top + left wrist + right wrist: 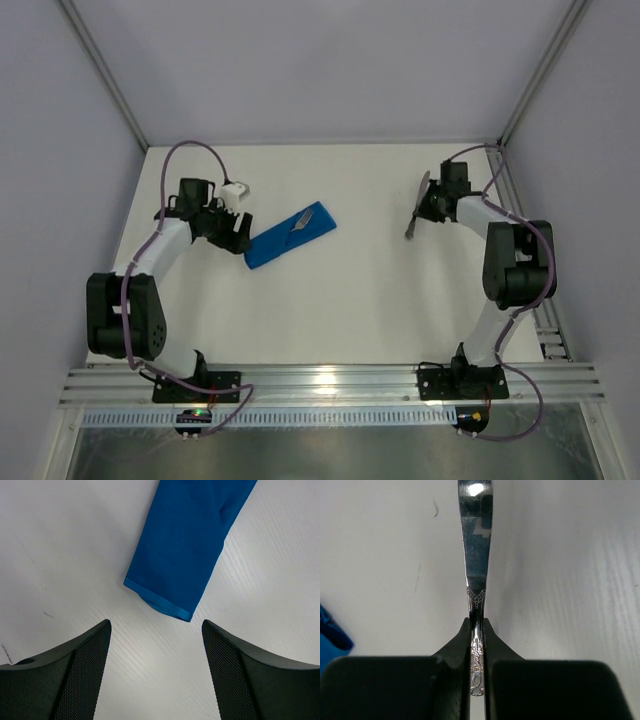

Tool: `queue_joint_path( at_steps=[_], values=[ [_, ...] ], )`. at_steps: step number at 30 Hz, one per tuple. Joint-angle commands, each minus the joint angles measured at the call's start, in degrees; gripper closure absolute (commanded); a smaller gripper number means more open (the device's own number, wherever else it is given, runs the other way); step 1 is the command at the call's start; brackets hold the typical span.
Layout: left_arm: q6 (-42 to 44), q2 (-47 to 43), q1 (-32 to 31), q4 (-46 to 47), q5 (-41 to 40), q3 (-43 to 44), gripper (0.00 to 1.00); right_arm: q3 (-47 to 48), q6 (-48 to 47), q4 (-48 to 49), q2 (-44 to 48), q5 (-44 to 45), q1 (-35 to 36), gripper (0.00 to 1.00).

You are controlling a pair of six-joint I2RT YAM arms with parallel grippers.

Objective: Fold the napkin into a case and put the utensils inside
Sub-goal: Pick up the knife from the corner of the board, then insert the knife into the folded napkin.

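Robotics lab cell, white tabletop (350, 300) boxed in by pale panels (320, 60), metal corner posts (105, 75), aluminium rail (330, 378) carrying bolted arm bases (200, 382), purple cables (190, 144).

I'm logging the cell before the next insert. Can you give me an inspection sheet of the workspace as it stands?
Surface: white table, faint scuff marks.
Job's things: blue napkin folded into a narrow strip, lying diagonally; one utensil lies at its far end, whether tucked inside cannot be told; second utensil is gripped on the right side.
Clutter: nothing seen.
Grippers: left gripper open, just short of the napkin's near end, not touching; right gripper shut on the second utensil's ornamented handle.
Cables: purple cables loop along both arms.
Surroundings: pale walls; metal rail at the near edge.
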State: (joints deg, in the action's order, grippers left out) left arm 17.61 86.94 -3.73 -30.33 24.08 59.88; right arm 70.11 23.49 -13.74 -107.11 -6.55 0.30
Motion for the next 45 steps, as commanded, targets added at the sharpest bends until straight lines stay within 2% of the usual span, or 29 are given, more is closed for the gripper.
queue_joint_path(
  at_steps=[1,5,7,10,11,15,17,23,33,39,45],
  values=[
    [1.2,0.1,0.3,0.3,1.0,0.3,0.25,-5.1,9.3,15.4,5.3,1.4,5.2,0.96],
    [0.4,1.6,0.3,1.2,0.4,-0.1,0.25,-10.0,20.1,20.0,7.3,7.4,13.0,0.96],
    [-0.5,2.7,0.2,2.1,0.0,-0.3,0.26,-9.7,24.7,20.9,7.3,15.5,19.4,0.96],
    [-1.4,5.0,0.3,3.2,-0.3,-0.3,0.29,-5.2,36.2,19.6,4.6,23.6,26.2,0.96],
    [-1.6,5.2,0.3,3.2,-0.4,-0.3,0.29,-3.2,36.2,19.6,4.6,25.5,27.7,0.96],
    [-2.2,6.0,0.1,4.2,-0.5,-0.7,0.44,6.3,44.4,11.1,-1.9,30.4,32.9,0.96],
    [-2.1,6.3,-0.1,5.2,-1.0,-1.1,0.45,9.9,46.6,9.9,-3.6,31.7,35.4,0.96],
    [-2.0,7.7,-1.6,6.9,-0.9,-1.8,0.46,22.2,54.9,-0.9,-13.0,31.2,38.0,0.96],
    [-2.1,7.1,-1.6,8.1,-1.7,-2.4,0.46,29.3,59.1,-13.1,-19.9,32.3,40.0,0.96],
    [-2.0,7.0,-1.6,8.8,-1.7,-2.8,0.46,25.3,59.0,-12.7,-18.1,32.5,40.2,0.96],
    [-2.5,8.3,-1.7,9.1,-0.6,-2.8,0.49,27.1,62.2,-11.2,-20.2,28.4,41.8,0.96]
  ],
)
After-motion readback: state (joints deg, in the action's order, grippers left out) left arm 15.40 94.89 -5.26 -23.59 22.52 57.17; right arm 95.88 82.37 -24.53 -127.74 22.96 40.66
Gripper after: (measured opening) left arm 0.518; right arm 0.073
